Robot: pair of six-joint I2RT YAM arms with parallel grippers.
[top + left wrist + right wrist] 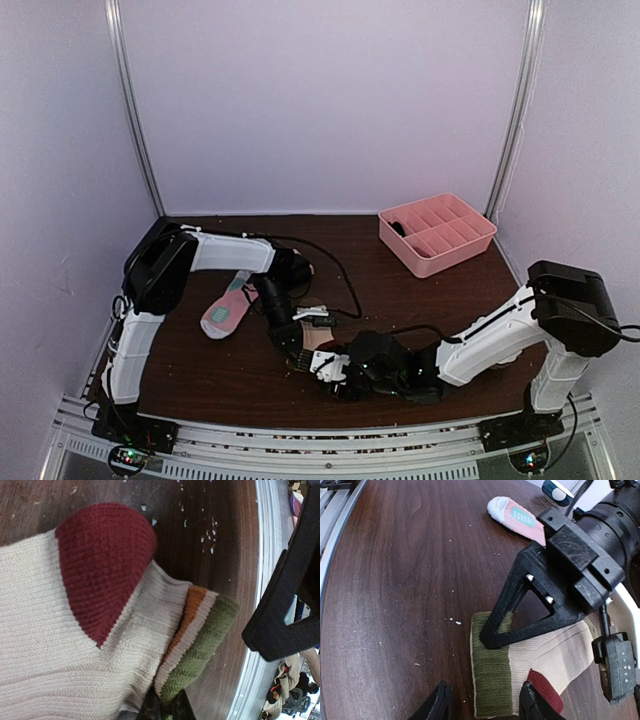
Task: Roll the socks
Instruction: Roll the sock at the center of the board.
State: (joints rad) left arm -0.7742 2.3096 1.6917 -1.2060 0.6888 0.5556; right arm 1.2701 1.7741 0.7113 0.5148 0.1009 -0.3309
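– So, what's nearest to us?
– That's the right gripper (485,696), low over the near middle of the dark brown wooden table (210,375). Its jaws stand wide apart, one on each side of a green cuff's end, and they hold nothing.
– Whose cuff is that?
– It belongs to the beige knitted sock (50,645), which has a maroon heel, an orange stripe and a green ribbed cuff. It lies flat on the table just beyond that gripper, about the middle.
– And the other arm?
– The left gripper (490,639) reaches in from the left with its black tip on the cuff. From its own camera the fingertips look nipped together on the cuff's edge.
– Where's the second sock?
– The pink sock with mint-green patches (228,308) lies farther back on the left, beside the left arm and well apart from the beige one.
– Anything beyond that?
– Yes, a pink plastic divided tray (440,262) in the far right corner.
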